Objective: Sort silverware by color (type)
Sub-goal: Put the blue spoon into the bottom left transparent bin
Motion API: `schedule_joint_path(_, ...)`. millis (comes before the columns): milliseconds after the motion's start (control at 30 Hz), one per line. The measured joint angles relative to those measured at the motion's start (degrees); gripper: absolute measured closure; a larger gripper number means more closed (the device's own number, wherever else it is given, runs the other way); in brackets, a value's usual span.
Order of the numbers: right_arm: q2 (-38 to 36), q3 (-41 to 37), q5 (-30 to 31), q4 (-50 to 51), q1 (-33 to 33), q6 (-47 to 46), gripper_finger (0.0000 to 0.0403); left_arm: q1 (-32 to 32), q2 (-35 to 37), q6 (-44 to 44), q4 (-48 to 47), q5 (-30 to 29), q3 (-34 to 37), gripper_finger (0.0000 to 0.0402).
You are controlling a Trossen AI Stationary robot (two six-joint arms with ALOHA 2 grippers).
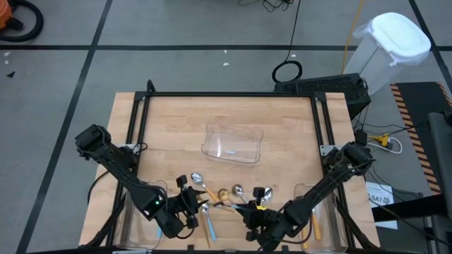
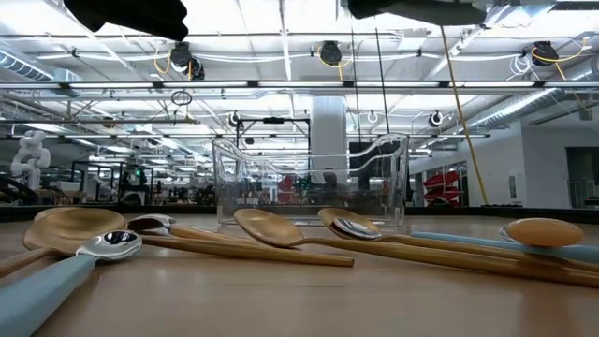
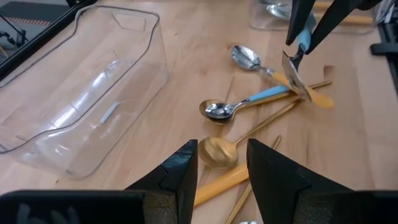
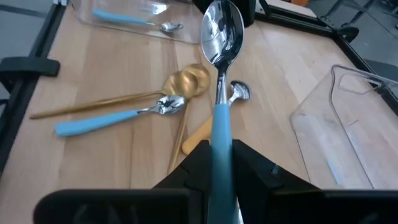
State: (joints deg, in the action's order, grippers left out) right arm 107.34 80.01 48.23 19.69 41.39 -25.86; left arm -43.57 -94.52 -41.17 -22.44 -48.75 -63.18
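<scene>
Right now my right gripper (image 4: pixel 217 163), low centre of the frame, is clamped on a blue-handled spoon (image 4: pixel 219 74). My left gripper (image 3: pixel 222 163) hovers parted, apparently empty, over the loose spoons (image 1: pixel 215 194) at bottom centre.

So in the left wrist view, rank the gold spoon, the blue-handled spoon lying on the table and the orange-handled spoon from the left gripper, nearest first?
1. Gold spoon, bowl right at the left gripper fingertips.
2. Blue-handled spoon, mid-pile.
3. Orange-handled spoon, beyond it.
</scene>
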Motion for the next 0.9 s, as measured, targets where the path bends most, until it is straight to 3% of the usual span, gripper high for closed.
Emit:
schedule_joint_path(600,-0.69,-3.05,2.70,-1.95,1.27,1.68,0.0359,-0.73,0.00,1.44,3.74,0.32,0.00,0.0263)
schedule_joint_path(767,-3.66,-12.09,1.41,-16.17,0.31,5.00,0.0358,-1.23,0.00,1.64,4.13,0.46,0.00,0.0263)
schedule_joint_path(900,-5.85,-22.19,-1.95,-40.71,-1.75,11.10,0.0358,-1.18,0.00,1.66,4.32,0.44,0.00,0.0263)
